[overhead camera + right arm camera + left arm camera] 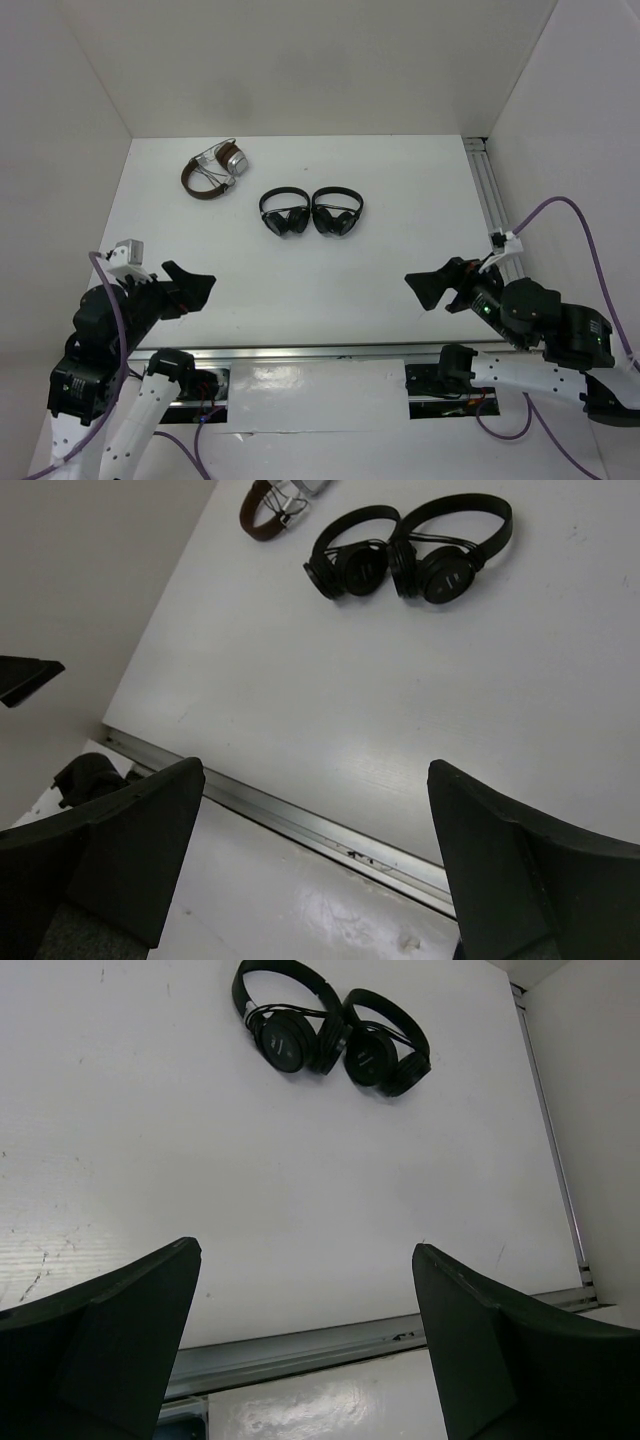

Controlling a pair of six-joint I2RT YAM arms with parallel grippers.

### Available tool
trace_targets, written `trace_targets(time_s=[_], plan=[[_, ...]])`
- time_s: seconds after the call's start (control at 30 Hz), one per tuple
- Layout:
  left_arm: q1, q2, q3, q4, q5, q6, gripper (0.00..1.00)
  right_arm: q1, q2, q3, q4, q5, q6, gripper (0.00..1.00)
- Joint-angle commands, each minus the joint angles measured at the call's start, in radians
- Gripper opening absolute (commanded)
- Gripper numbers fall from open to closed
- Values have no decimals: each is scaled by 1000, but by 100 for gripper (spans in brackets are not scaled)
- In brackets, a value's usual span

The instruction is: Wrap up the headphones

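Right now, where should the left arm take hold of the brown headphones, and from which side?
Probably the brown headband, from straight above with the open left end effector. The headphones lie flat, and the thin band arcs out leftward, away from the silver cups and well clear of the nearest black pair.

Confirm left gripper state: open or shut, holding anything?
Open. The left gripper has its fingers wide apart in the wrist view, with only bare table between them and nothing held.
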Motion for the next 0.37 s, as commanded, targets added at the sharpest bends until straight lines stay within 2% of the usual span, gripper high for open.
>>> trace_targets(time_s=[0.0,0.33], plan=[[-4,-17,29,16,7,16,100,7,59,-2,-33,-7,13,100],[-4,-26,20,25,27,16,100,7,69,-2,-42,2,32,100]])
